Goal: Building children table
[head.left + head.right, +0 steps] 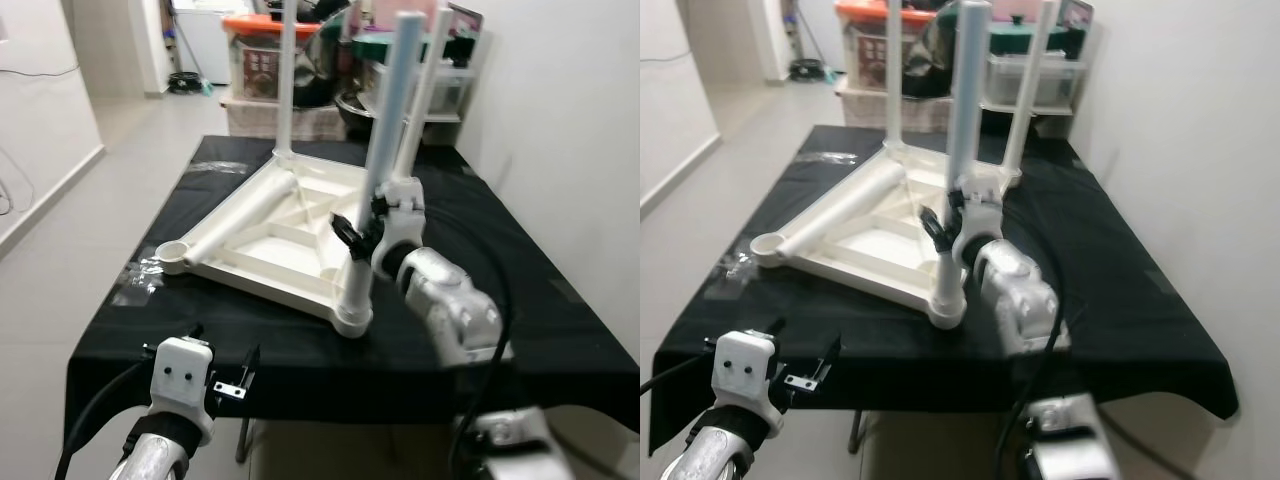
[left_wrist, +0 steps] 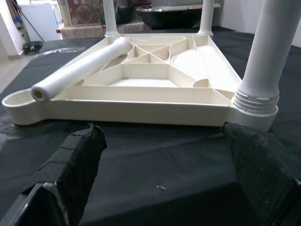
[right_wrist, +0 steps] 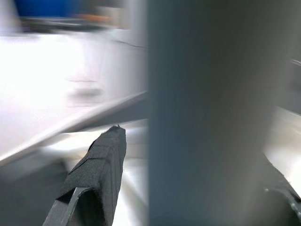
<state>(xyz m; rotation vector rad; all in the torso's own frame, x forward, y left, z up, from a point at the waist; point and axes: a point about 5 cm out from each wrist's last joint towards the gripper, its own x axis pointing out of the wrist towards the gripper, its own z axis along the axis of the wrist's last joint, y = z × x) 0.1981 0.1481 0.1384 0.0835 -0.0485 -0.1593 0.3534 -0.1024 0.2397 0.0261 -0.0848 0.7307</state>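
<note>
Children's table (image 1: 290, 240), upside down in the middle of the black desk (image 1: 540, 290). White moulded plastic: probably light, stiff and smooth, so likely to skid on the cloth if pushed sideways.

Nearest, left gripper (image 1: 222, 348) at the desk's front edge, fingers (image 2: 77, 160) spread wide, holding nothing.

Next, right gripper (image 1: 362, 222) at the near corner leg (image 1: 385, 130), fingers on either side of its lower part. Cannot tell whether clamped or merely straddling. Probably best gripped low, just above the threaded collar, to limit slip on the round tube.

Beyond, loose leg (image 1: 240, 215) lying slantwise across the ribbed underside, one end near the empty socket (image 1: 172, 255). Probably best taken mid-length.

Farthest, two more upright legs (image 1: 287, 80) (image 1: 432, 80).

Count: one tabletop, four legs (three standing, one lying), one open socket, two grippers.
</note>
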